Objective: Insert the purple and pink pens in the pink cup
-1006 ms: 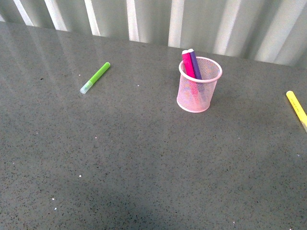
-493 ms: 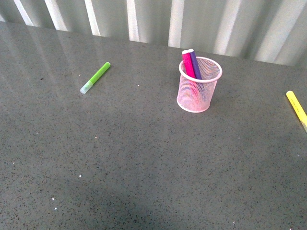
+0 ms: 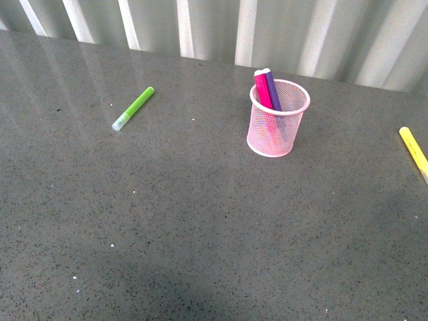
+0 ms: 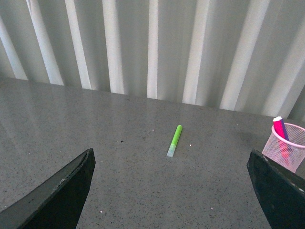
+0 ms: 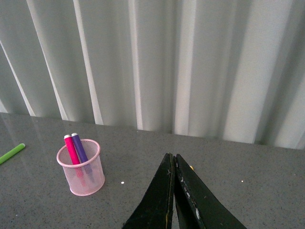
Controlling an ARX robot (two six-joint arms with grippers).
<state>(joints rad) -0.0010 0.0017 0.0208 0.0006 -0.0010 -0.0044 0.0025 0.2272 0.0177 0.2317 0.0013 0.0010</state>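
The pink cup stands upright on the grey table toward the back right. The pink pen and the purple pen stand inside it, leaning on its left rim, caps up. The cup also shows in the left wrist view and the right wrist view, with both pens in it. Neither arm shows in the front view. My left gripper is open and empty, its fingers wide apart, well back from the cup. My right gripper is shut and empty, away from the cup.
A lime-green marker lies on the table at the back left, also in the left wrist view. A yellow marker lies at the right edge. A pale corrugated wall runs behind the table.
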